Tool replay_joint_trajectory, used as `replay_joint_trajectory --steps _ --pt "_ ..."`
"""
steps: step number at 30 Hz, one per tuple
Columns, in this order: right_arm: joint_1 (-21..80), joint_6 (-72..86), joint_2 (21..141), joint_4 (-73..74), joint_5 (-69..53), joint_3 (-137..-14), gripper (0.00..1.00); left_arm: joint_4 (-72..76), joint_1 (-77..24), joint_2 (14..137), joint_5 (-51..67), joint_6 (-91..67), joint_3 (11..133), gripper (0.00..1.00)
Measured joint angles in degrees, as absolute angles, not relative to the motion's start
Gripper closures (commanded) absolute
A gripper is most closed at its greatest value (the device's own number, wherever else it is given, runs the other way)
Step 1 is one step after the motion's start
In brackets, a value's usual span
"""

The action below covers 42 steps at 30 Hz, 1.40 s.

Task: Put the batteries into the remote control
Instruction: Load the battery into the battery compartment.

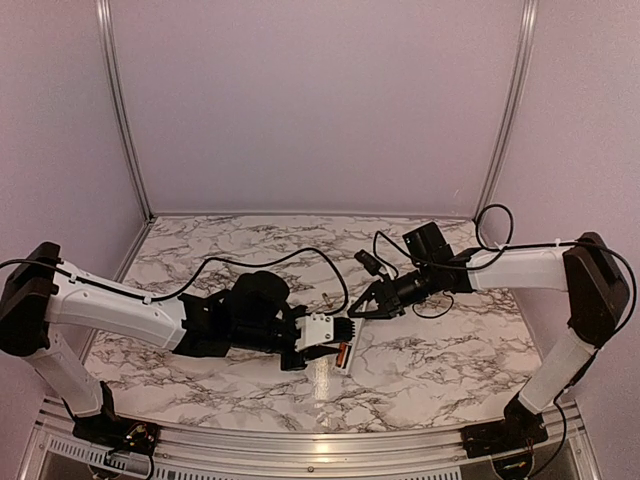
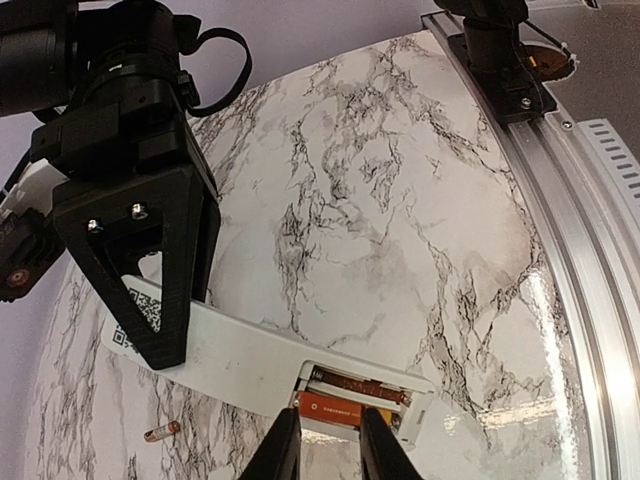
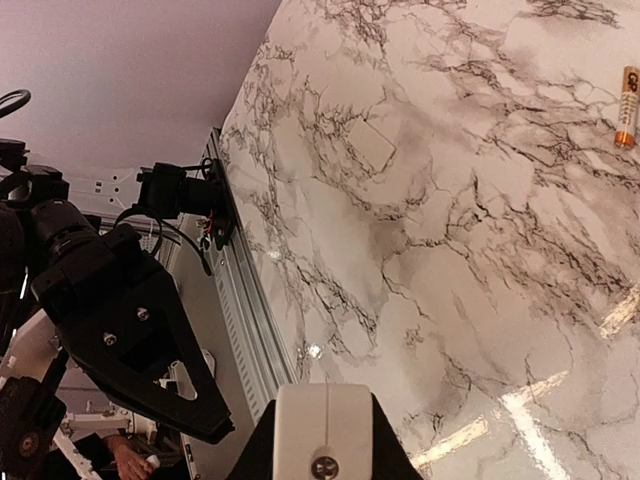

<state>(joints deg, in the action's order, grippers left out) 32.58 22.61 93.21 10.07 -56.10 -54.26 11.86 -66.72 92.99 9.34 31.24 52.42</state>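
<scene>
The remote control (image 2: pixel 230 352) is a white bar held back side up over the table, with its battery bay open. One copper-brown battery (image 2: pixel 362 384) lies in the far slot. An orange-brown battery (image 2: pixel 335 405) lies in the near slot. My left gripper (image 2: pixel 330 414) has its tips at that near battery, with a narrow gap between the jaws and nothing clamped. My right gripper (image 2: pixel 165 345) is shut on the remote's other end (image 3: pixel 322 425). From above, both grippers (image 1: pixel 335 352) (image 1: pixel 352 312) meet at the remote (image 1: pixel 346 366) at mid-table.
A loose battery (image 2: pixel 162 432) (image 3: pixel 628 105) lies on the marble table (image 2: pixel 400 200) beyond the remote. A small pale rectangular piece (image 3: pixel 368 146) lies flat on the marble. The aluminium rail (image 2: pixel 560 230) runs along the near table edge by the arm bases.
</scene>
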Motion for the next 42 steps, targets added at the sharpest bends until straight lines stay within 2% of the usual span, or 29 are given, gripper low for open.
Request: replay_joint_trajectory --steps 28,42 --pt "34.1 22.1 93.2 11.2 -56.6 -54.3 1.0 6.7 -66.8 97.6 7.0 34.2 56.9 0.78" --pt "34.2 21.2 93.2 11.2 -56.5 -54.3 1.0 4.8 -66.8 98.7 7.3 35.3 59.3 0.83"
